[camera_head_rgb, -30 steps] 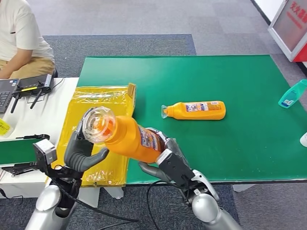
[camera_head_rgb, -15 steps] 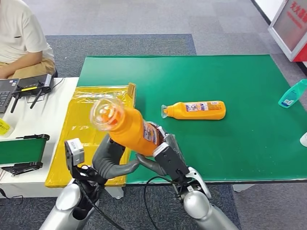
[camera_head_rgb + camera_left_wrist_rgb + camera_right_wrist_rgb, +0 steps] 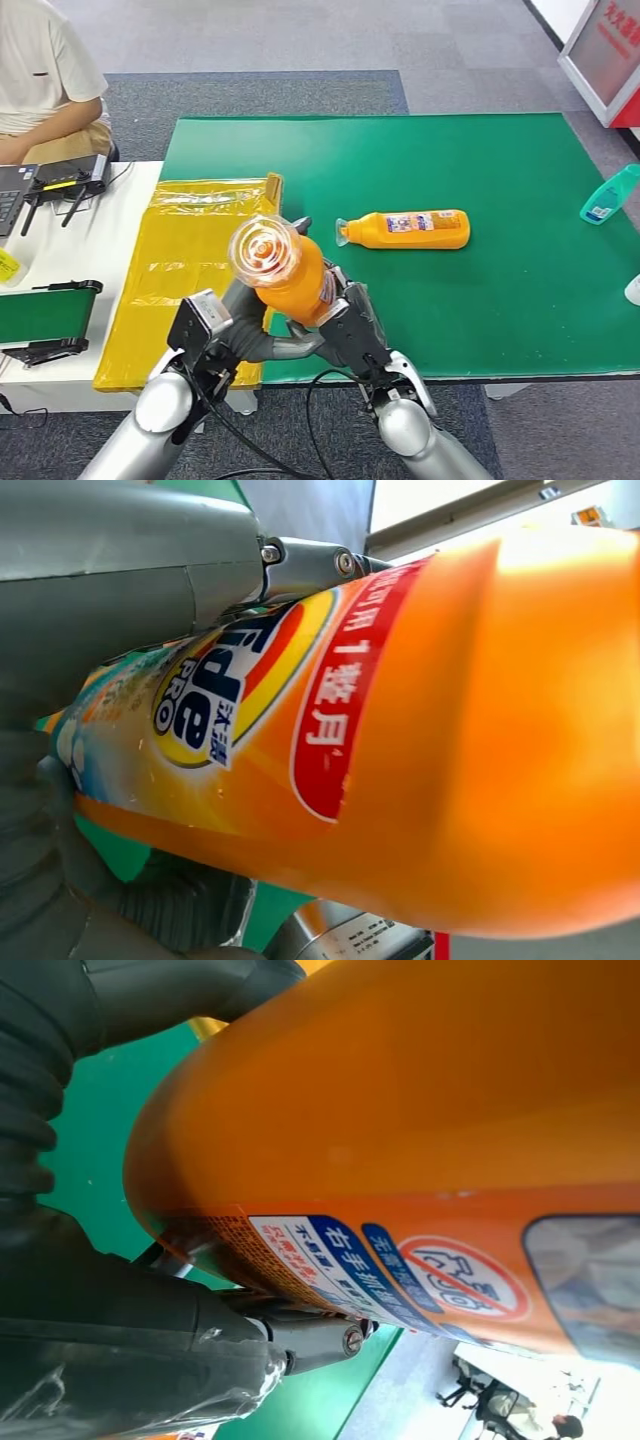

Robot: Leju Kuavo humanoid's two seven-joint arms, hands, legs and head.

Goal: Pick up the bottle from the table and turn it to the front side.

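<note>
Now both hands hold the orange bottle (image 3: pixel 290 275) off the green table (image 3: pixel 490 170), clear cap toward the camera. Left hand (image 3: pixel 249 325) fingers wrap it from below; right hand (image 3: pixel 351 320) fingers clasp its lower body. Second bottle (image 3: pixel 407 230) lies on the table beyond.

A robot test lab or demo room: a green-topped table (image 3: pixel 490 170) on grey carpet (image 3: pixel 249 40), beside it a seated person (image 3: pixel 41 90) (laptop (image 3: pixel 11 195) and router (image 3: pixel 68 175) at hand).
</note>
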